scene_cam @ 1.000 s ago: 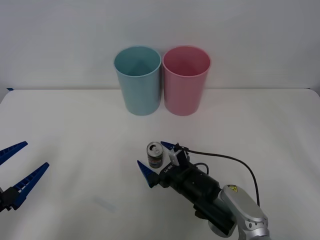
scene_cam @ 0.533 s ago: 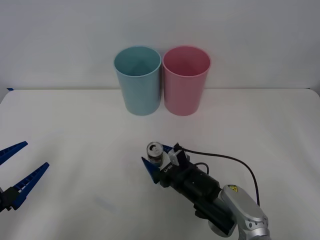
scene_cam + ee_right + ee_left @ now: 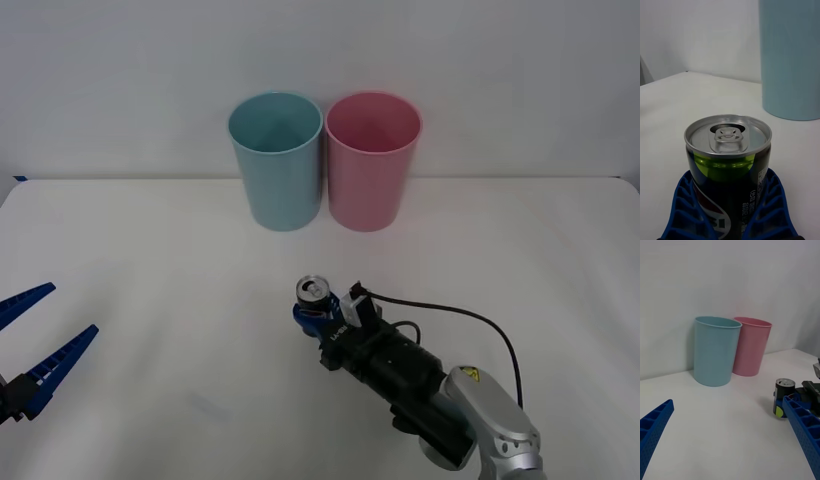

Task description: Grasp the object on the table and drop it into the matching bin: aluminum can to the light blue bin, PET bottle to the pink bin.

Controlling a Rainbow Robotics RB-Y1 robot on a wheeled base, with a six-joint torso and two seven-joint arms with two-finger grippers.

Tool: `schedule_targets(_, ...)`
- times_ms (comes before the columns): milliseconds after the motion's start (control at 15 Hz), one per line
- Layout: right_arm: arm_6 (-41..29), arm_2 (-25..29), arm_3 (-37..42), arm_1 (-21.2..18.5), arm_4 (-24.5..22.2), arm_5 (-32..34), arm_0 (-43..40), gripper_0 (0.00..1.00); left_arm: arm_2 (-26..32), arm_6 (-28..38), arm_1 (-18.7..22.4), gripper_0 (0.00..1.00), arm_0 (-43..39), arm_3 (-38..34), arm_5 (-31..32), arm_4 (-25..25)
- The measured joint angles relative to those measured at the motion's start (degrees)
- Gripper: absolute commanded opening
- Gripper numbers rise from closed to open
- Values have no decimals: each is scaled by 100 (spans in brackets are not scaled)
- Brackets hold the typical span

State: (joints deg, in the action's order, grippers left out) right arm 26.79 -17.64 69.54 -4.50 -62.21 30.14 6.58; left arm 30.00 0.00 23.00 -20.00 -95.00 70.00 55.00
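From the front, your right pincer [image 3: 312, 312] sits low on the white bench [image 3: 150, 260], near the middle. Its two blue fingers are squeezed in close on the aluminum can [image 3: 313, 296], one on each side. The can stands straight up on the bench, silver top showing. Behind it, well apart from it, stand two tall bins at the back of the bench. The light blue bin [image 3: 276, 160] is on the left and the pink bin [image 3: 372, 160] is on the right, and they stand just beside each other. Your left pincer [image 3: 35, 345] waits far off at the left edge of the bench. Its blue fingers are spread wide and hold nothing.

From your right wrist, the can [image 3: 728, 168] is very close and big. You can see its silver top, its pull tab, and a dark label with green and red on it. The blue ribbed fingers [image 3: 687, 210] press against both sides of the can down low. The light blue bin [image 3: 790, 56] stands farther back on the bench [image 3: 666, 108].

From your left wrist, the two blue fingers [image 3: 801, 431] sit far apart, with bare bench [image 3: 715, 416] between them. Farther off, the can [image 3: 784, 395] stands by the black right arm. The light blue bin [image 3: 715, 350] and the pink bin [image 3: 750, 345] stand side by side at the wall.
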Motion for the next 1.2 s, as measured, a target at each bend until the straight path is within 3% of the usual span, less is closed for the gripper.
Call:
schedule_targets(400, -262, -55, 592, -365, 162, 131, -169, 0, 0, 0, 0, 100, 0, 0, 0, 0)
schedule_targets(1200, -2366, -240, 2998, -1412, -49, 28, -840, 0, 0, 0, 0, 100, 0, 0, 0, 0)
